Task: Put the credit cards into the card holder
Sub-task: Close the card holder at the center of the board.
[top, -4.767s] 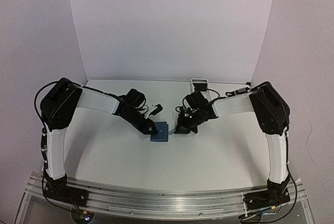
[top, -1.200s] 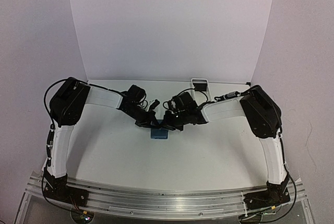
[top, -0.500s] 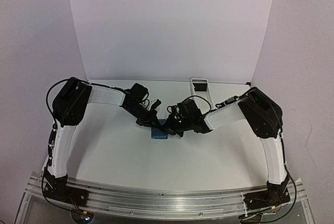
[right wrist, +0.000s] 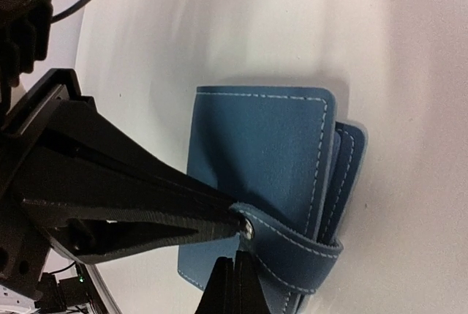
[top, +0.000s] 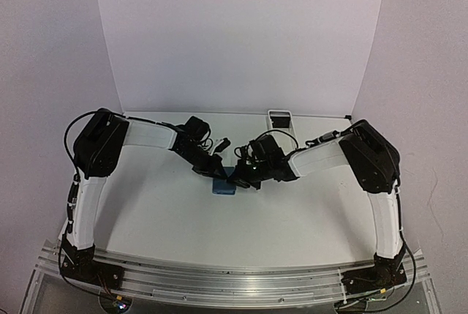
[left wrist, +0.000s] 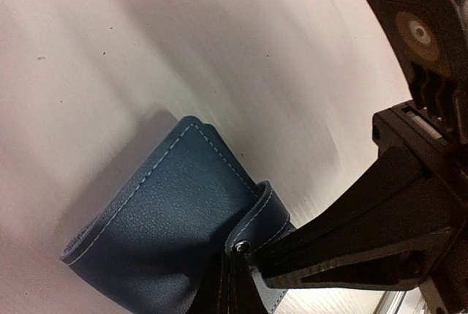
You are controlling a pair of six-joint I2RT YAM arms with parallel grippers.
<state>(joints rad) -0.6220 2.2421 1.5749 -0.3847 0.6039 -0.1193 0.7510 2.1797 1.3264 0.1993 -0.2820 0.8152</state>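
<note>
At the strap (right wrist: 292, 244) of the card holder (left wrist: 161, 211), both grippers meet tip to tip.
We see the left gripper (left wrist: 229, 274) fully closed against the snap (left wrist: 239, 246), the right gripper (right wrist: 235, 274) closed too, just under it; whether either pinches the strap we cannot tell. The folded card holder lies directly ahead of both.

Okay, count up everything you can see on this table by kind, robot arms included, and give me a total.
blue wallet: 1
white tray: 1
robot arms: 2 (left arm, right arm)
credit cards: 0 in view
Total: 4
</note>
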